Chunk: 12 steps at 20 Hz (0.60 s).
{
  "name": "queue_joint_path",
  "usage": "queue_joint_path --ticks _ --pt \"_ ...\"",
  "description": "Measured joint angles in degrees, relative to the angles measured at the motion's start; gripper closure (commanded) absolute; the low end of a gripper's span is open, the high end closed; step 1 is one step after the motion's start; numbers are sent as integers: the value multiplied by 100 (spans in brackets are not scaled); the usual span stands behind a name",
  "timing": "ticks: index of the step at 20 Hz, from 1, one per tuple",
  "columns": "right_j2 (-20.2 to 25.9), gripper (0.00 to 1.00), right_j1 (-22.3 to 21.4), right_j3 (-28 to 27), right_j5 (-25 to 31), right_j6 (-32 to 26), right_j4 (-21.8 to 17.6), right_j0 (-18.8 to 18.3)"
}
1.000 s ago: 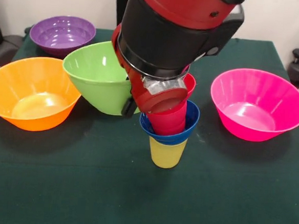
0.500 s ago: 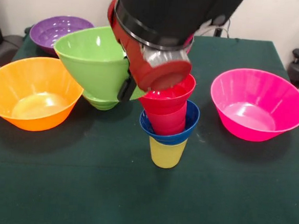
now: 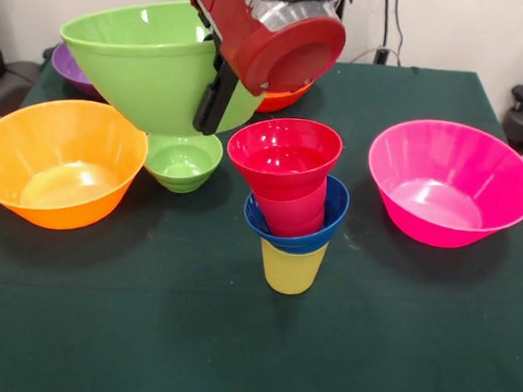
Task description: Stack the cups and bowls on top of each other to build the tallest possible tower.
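The tower stands mid-table: a yellow cup [image 3: 292, 268] at the bottom, then a small blue bowl [image 3: 333, 221], a red cup [image 3: 293, 213] and a small red bowl [image 3: 284, 154] on top. Up and to the left of it, my gripper [image 3: 212, 103] is shut on the rim of a medium green bowl [image 3: 145, 67]. That bowl hangs tilted in the air, well above the table. One black finger [image 3: 217, 90] lies against the bowl's outer wall; the other is hidden inside.
A small green bowl [image 3: 183, 162] sits under the lifted bowl. At left is a large orange-yellow bowl [image 3: 58, 159], at right a large pink bowl [image 3: 451, 182]. A purple bowl [image 3: 67, 66] and an orange bowl [image 3: 282, 99] show partly at the back.
The arm has risen and drawn back to the upper left, carrying the medium green bowl higher. This uncovered the small green bowl and the top of the tower.
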Motion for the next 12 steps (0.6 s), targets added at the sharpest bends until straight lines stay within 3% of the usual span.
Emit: queue_joint_path --ticks 12 --pt "-2 100 77 5 0 -13 0 91"
